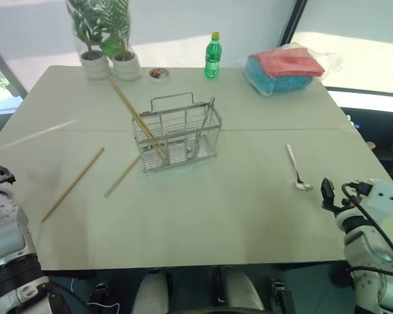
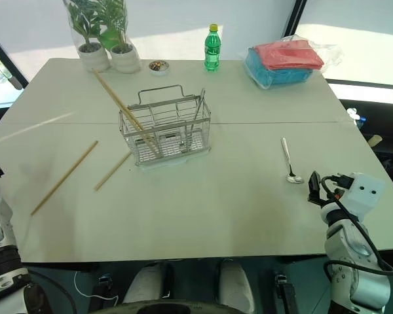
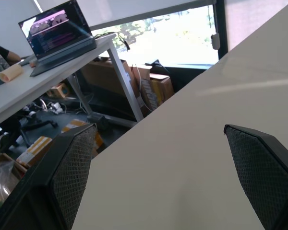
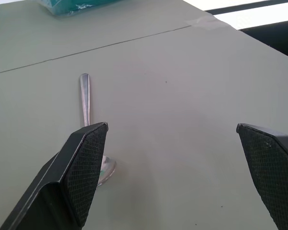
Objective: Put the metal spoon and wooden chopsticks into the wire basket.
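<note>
- Metal spoon (image 1: 297, 169): flat on the tabletop (image 1: 249, 216), right side, bowl toward the robot, just ahead of the right gripper (image 4: 175, 167).
- Wooden chopsticks: two lean in the wire basket (image 1: 180, 134); two (image 1: 73, 184) lie left of it.
- Both grippers: fingers (image 3: 74, 172) spread wide, holding nothing.

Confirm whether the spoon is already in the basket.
No, the spoon lies on the table, well to the right of the basket.
</note>
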